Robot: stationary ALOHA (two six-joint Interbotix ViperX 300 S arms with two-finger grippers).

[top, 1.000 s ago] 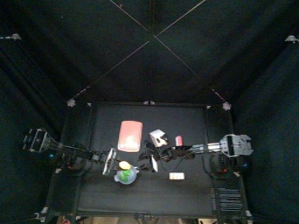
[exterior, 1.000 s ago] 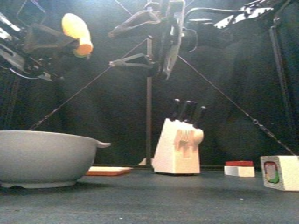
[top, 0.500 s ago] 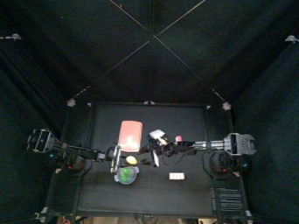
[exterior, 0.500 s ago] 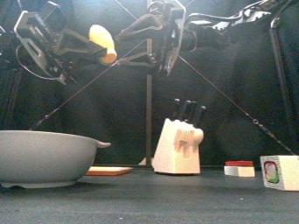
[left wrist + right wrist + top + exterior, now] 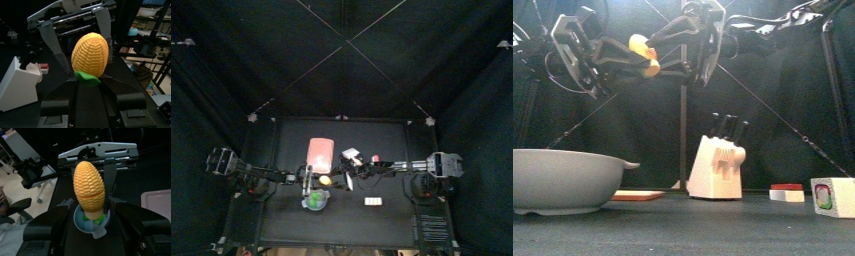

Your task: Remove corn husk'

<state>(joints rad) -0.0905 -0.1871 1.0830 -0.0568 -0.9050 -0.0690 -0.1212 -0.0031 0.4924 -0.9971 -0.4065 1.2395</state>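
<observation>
A bare yellow corn cob [image 5: 90,52] hangs in the air with my left gripper [image 5: 90,75] shut on its lower end. Of the corn husk, a small light green scrap [image 5: 87,78] clings to the cob's base. In the front view the cob [image 5: 643,52] sits high between the two arms. My right gripper [image 5: 676,50] faces it, its open jaws flanking the cob's far tip [image 5: 89,183]; contact cannot be told. From above, the cob [image 5: 323,182] lies between left gripper [image 5: 310,181] and right gripper [image 5: 344,181].
A round teal-green dish [image 5: 560,180] stands below at the front left, with something green in it [image 5: 314,201]. A red board [image 5: 321,152], a white knife block [image 5: 716,168] and small white-and-pink blocks [image 5: 787,193] sit further back and right.
My left arm has carried the cob to the right, from over the dish to the right gripper's open jaws. The right arm has hardly moved.
</observation>
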